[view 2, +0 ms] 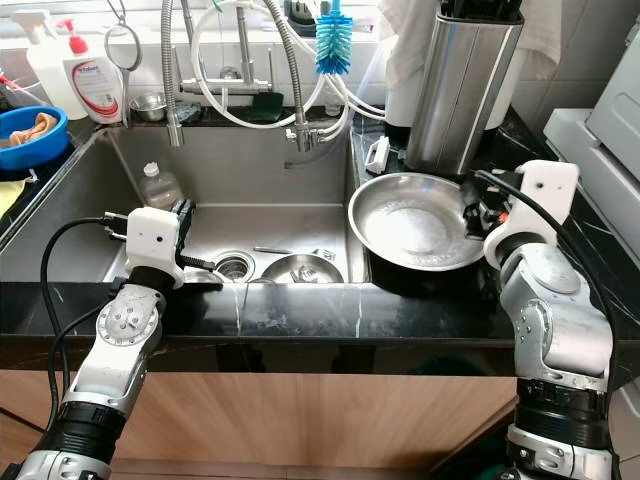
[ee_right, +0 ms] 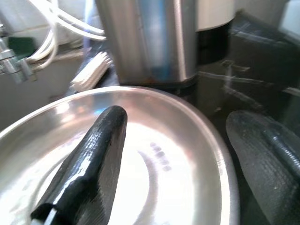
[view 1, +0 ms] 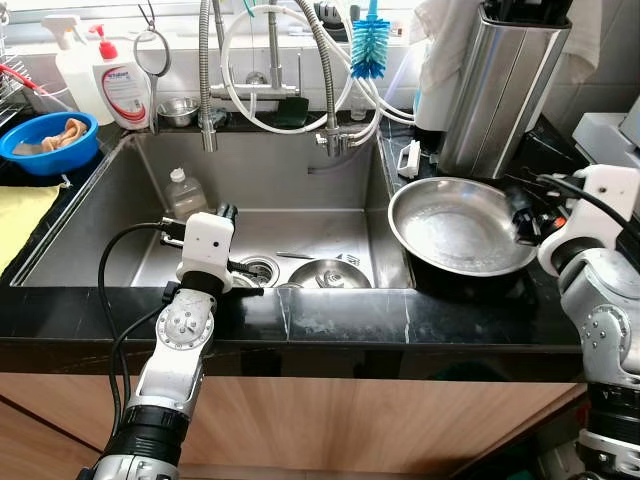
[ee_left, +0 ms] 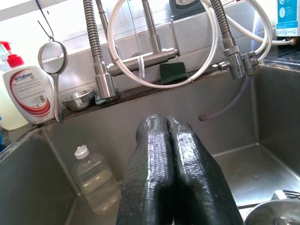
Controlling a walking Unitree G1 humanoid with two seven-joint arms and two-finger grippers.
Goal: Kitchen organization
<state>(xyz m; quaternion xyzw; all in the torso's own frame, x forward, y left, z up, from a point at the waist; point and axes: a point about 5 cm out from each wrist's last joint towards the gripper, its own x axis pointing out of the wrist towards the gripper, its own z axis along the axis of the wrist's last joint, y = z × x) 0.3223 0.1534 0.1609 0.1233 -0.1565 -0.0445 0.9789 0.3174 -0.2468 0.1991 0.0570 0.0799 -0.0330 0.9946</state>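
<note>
Astride pan [ee_right: 140, 187] rim: right claw [ee_right: 187, 154]

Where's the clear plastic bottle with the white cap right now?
The clear plastic bottle with the white cap stands inside the steel sink, in its back left corner, just beyond the left gripper.

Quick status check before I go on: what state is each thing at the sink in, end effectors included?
Left end effector: shut, empty, over the sink.
Right end effector: open, straddling the steel plate's rim.
Steel plate: upright on the counter, empty, looks wet.
Plastic bottle: capped, standing in the sink.
Steel bowl: upright by the drain.
Blue bowl: upright, holding something pale.
</note>
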